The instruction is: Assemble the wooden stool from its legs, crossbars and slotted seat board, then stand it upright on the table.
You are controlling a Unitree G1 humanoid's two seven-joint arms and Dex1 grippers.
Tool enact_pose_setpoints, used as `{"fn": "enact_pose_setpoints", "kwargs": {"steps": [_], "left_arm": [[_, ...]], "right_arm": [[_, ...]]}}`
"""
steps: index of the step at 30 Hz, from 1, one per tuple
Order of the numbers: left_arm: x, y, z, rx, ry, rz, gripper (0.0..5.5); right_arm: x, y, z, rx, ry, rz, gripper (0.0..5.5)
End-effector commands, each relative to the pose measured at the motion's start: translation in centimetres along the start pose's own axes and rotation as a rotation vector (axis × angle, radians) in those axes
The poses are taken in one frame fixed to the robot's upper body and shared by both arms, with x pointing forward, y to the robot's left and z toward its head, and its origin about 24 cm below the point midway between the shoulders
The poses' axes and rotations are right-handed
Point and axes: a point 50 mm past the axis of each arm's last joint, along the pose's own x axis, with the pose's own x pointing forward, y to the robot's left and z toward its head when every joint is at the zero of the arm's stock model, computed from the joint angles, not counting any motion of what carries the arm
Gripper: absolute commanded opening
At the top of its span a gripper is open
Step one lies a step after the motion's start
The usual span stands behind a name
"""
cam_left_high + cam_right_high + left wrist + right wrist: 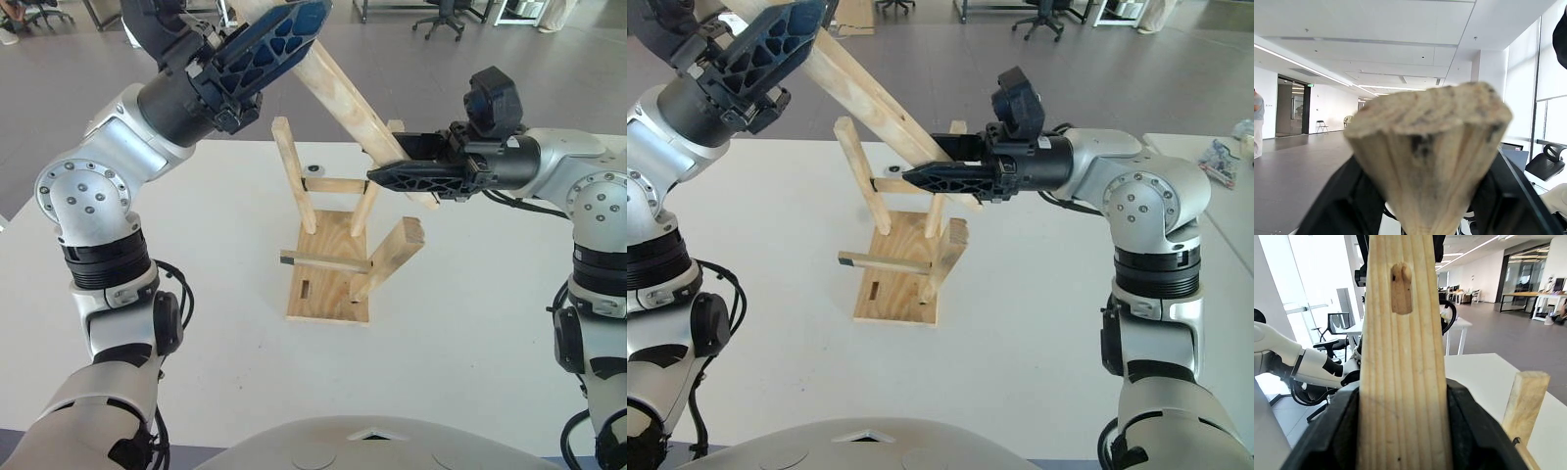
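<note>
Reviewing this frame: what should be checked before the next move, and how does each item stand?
1. Loose leg held by both grippers: ok. The left gripper and right gripper are shut on it, above the table.
2. Seat board lying flat on the table: ok.
3. Near-left slot free for the leg: ok.
4. Front crossbar ready to join: ok, its left end juts free.
5. Three fitted legs fully seated: cannot tell; they lean.
6. Loose leg's notch facing the crossbar: cannot tell.
</note>
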Motion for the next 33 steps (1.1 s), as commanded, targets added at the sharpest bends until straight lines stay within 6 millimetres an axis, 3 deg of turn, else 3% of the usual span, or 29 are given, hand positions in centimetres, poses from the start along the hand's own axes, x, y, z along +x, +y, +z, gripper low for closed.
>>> {"fn": "enact_pose_setpoints", "kwargs": {"steps": [1,5,7,9,11,14,16,18,22,27,33], "left_arm": [[-0.3,1.7,3.8,0.169,-0.122,0.147,2.05],[-2.4,2.0,8.1,0.307,-0.192,0.233,2.04],[-3.7,1.5,10.1,0.378,-0.188,0.267,2.04],[-5.4,1.1,11.8,0.438,-0.158,0.316,2.04],[-7.0,0.6,12.8,0.453,-0.110,0.332,2.04],[-9.0,0.4,11.4,0.414,0.143,0.302,2.04],[-10.7,1.6,8.2,0.389,0.388,0.272,2.03],[-11.7,2.0,6.5,0.332,0.509,0.233,2.03],[-12.4,1.5,4.8,0.229,0.569,0.134,2.03],[-13.2,0.6,1.7,0.132,0.570,0.080,2.03],[-13.9,0.9,-0.8,0.263,0.496,0.185,2.03]], "right_arm": [[-0.6,-1.9,2.4,-0.065,-0.089,-0.183,2.52],[-1.4,-3.2,3.9,-0.173,-0.217,-0.351,3.40],[-2.3,-3.3,4.3,-0.187,-0.265,-0.405,3.44],[-3.8,-3.6,4.7,-0.199,-0.320,-0.492,3.44],[-6.5,-3.6,4.2,-0.210,-0.379,-0.644,3.44],[-11.3,-2.5,1.0,-0.184,-0.392,-0.899,3.44],[-14.5,-0.3,-6.4,-0.035,-0.336,-1.114,3.44],[-15.4,1.3,-10.0,0.050,-0.303,-1.202,3.44],[-15.7,3.0,-13.6,0.131,-0.203,-1.263,3.44],[-13.2,3.8,-17.0,0.231,-0.149,-1.218,3.44],[-11.1,4.9,-19.5,0.300,-0.112,-1.177,3.44]]}}
